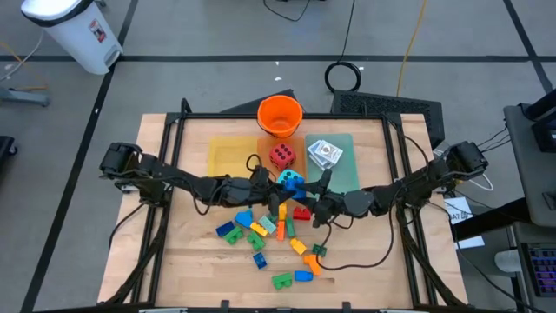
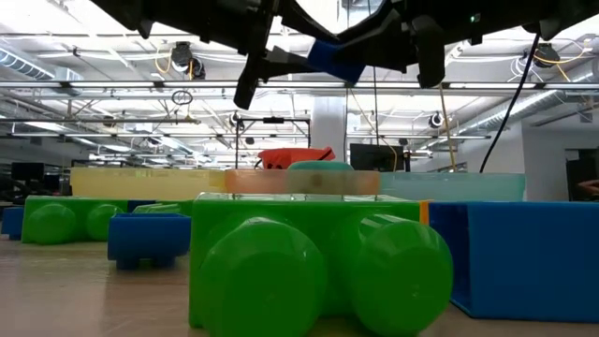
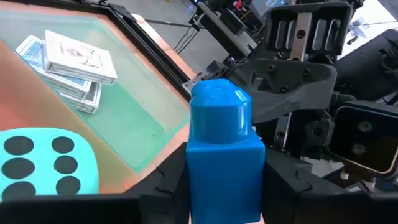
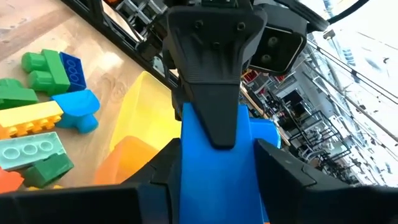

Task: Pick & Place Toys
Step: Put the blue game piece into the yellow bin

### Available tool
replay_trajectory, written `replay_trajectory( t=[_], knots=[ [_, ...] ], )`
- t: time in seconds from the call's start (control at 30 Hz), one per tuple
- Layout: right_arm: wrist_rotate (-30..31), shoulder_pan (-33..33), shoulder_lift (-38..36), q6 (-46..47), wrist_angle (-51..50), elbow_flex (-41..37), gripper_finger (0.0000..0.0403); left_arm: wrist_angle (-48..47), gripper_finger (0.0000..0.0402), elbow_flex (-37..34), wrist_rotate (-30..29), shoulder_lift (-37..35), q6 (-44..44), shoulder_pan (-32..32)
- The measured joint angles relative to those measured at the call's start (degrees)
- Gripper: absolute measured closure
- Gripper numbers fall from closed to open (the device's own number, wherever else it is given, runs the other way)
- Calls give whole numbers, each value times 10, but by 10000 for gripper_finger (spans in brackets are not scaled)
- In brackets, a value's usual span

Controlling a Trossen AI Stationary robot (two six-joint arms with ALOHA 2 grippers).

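Our left tool (image 1: 276,193) meets our right tool (image 1: 306,204) above the middle of the surface (image 1: 191,261), and both are clamped on one blue brick (image 3: 222,158), raised off the wood between them. We judge this a handover, so the brick can travel toward the trays. Left of the meeting point lies the yellow tray (image 1: 230,155). Below it, loose bricks (image 1: 252,230) wait scattered. To the right, card packs (image 1: 325,153) rest on the green tray (image 1: 347,169). The arms partly hide the brick from above, and the teal die (image 3: 37,168) is cut off.
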Motion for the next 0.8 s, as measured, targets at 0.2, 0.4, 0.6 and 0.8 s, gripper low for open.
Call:
replay_trajectory(
  t=[0.2, 0.4, 0.6, 0.8],
  knots=[
    [17, 10, 0, 82, -1, 0, 235, 0, 267, 0, 2, 0, 41, 2],
    [161, 59, -49, 167, -61, 0, 192, -25, 267, -1, -23, -26, 66, 8],
    [78, 102, -144, 317, -225, 0, 170, -82, 267, -1, -62, -84, 94, 10],
    [-38, 121, -214, 428, -330, 0, 173, -112, 267, -1, -116, -136, 157, -2]
  ],
)
